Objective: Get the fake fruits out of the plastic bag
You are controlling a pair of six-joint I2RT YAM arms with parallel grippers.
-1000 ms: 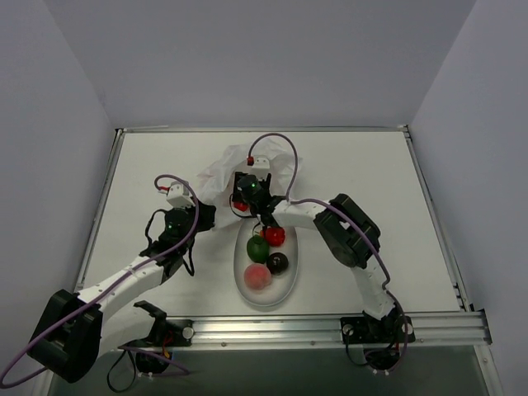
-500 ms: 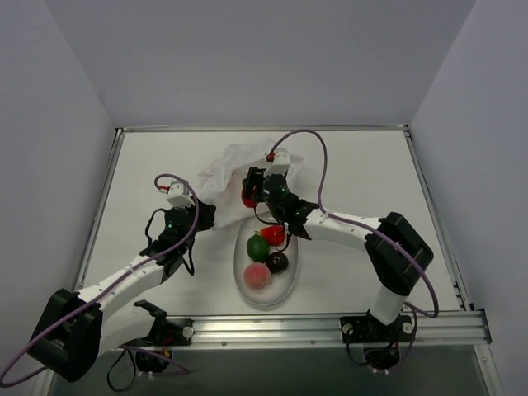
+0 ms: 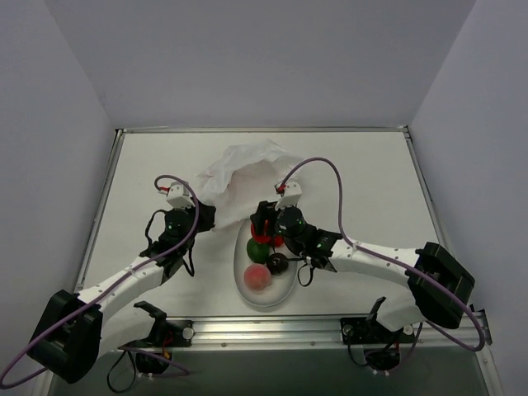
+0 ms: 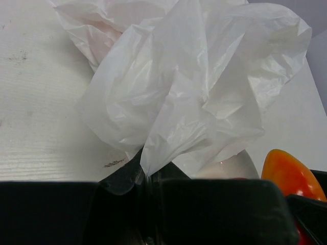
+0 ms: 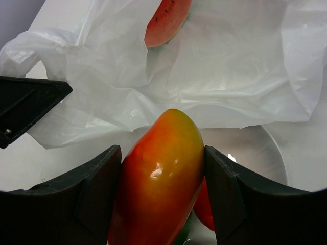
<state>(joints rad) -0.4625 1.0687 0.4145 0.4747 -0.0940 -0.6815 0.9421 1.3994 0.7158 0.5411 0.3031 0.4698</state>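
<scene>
While gripped, fruit [image 5: 161, 173] seemingly points bagward.

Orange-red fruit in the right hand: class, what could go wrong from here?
1. Released over the plate, the orange-red fruit in the right hand could roll off: green fruit, plum and peach already crowd it.
2. The left hand pinches only a thin fold of the plastic bag; a slip could bury the watermelon slice inside.

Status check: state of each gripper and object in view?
left gripper: shut on plastic bag edge
right gripper: shut on orange-red fruit, above plate
plastic bag: crumpled, not empty
watermelon slice: in the bag
green fruit: on plate
dark plum: on plate
pink peach: on plate
plate: holding fruits
</scene>
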